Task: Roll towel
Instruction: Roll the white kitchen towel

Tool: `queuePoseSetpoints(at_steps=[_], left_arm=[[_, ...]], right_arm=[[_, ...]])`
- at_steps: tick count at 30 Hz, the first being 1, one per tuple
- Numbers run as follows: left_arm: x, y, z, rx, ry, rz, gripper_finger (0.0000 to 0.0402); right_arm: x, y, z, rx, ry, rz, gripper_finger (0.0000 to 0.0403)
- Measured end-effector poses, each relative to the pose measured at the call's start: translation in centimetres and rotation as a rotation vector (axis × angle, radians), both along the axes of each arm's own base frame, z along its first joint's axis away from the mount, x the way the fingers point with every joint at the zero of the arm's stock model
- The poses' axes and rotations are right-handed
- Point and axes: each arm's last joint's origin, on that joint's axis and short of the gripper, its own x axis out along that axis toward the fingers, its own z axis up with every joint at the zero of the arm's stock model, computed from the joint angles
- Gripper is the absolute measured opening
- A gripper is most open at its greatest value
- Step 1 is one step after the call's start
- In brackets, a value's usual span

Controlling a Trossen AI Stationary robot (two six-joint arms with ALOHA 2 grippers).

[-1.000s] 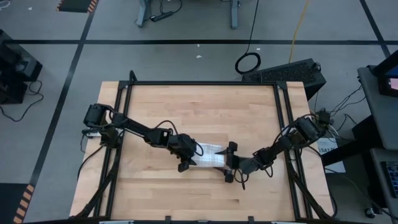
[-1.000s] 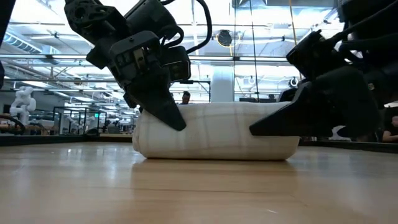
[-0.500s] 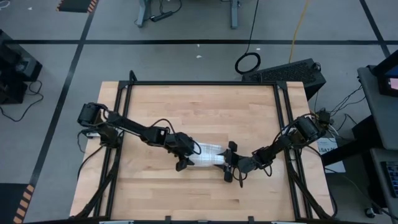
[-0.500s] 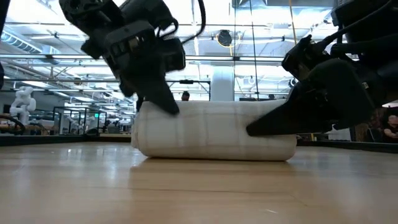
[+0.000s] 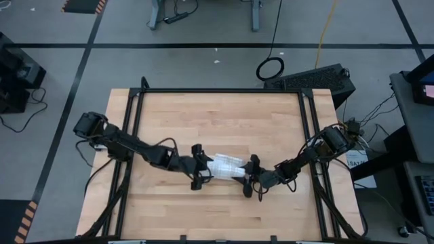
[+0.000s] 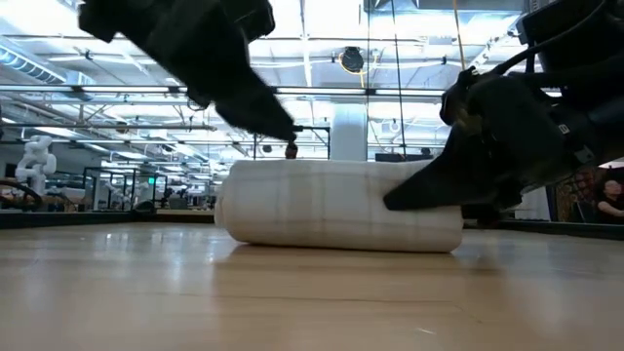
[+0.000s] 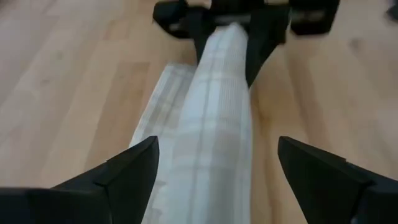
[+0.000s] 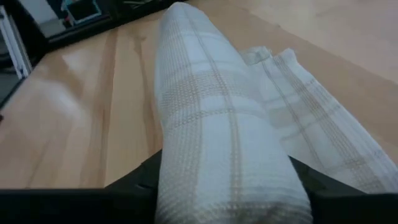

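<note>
At centre of the light wooden table (image 5: 224, 122) | white thin cloth towel with grey-tan plaid lines (image 5: 227, 167) lies mostly rolled, a flat tail beside the roll | right gripper (image 5: 250, 177) fingers clamped on one roll end | left gripper (image 5: 198, 167) at the other end, fingers spread, clear of the cloth.

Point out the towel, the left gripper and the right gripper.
towel (image 5: 227, 167): high view, middle of the roll.
left gripper (image 7: 217, 163): left wrist view, midway between its open fingertips.
right gripper (image 5: 249, 177): high view, at the roll's end.
</note>
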Motion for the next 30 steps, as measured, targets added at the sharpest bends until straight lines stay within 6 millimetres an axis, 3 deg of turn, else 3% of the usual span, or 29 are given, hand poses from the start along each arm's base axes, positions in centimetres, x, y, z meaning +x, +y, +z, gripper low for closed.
queuePoseSetpoints(at_steps=[9, 17, 30], left_arm=[[0.9, -2.0, -2.4, 0.12, -0.032, -0.011, 0.0331], [1.5, -1.4, -2.9, 0.172, -0.037, -0.033, 0.0322], [2.0, 0.9, -3.2, 0.123, 0.015, -0.068, 0.0188]], right_arm=[[-0.1, -0.1, -0.2, 0.124, 0.0, -0.06, 0.018], [-0.1, 0.0, -0.2, 0.186, 0.002, -0.055, 0.018], [-0.1, 0.1, -0.2, 0.248, -0.004, -0.062, 0.018]])
